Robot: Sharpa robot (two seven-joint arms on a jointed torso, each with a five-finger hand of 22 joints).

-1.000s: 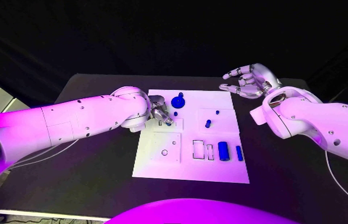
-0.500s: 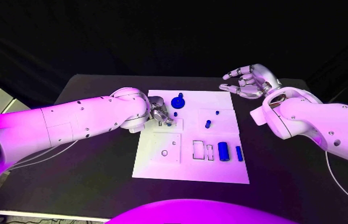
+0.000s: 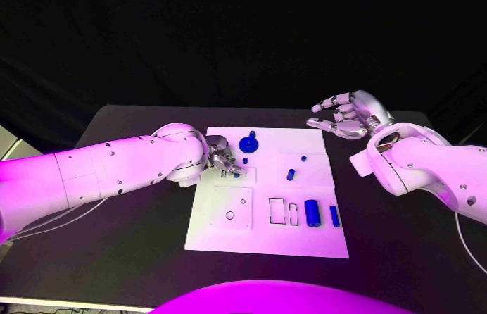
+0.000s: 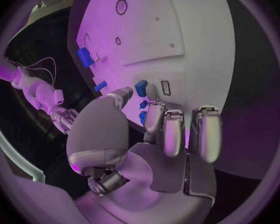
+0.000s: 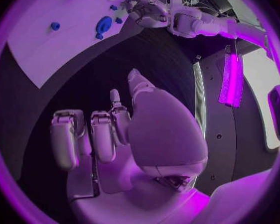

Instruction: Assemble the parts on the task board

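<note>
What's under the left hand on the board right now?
The left hand hovers over the task board at its left edge, fingers by small blue parts. Whether it grips one, or what the palm covers, cannot be told.

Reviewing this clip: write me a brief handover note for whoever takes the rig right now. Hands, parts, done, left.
Left hand: low over the task board near its left edge, fingers curled beside a small blue part; I cannot tell whether it grips it.
Right hand: open, raised over bare table beyond the board's far right corner, holding nothing.
Parts: a round blue part at the board's far end, a small blue peg mid-board, two blue blocks lying near the right edge.
Done: cannot judge which parts are seated.
Left: the lying blocks look unplaced beside outlined slots; probably finish the left hand's part first.
</note>
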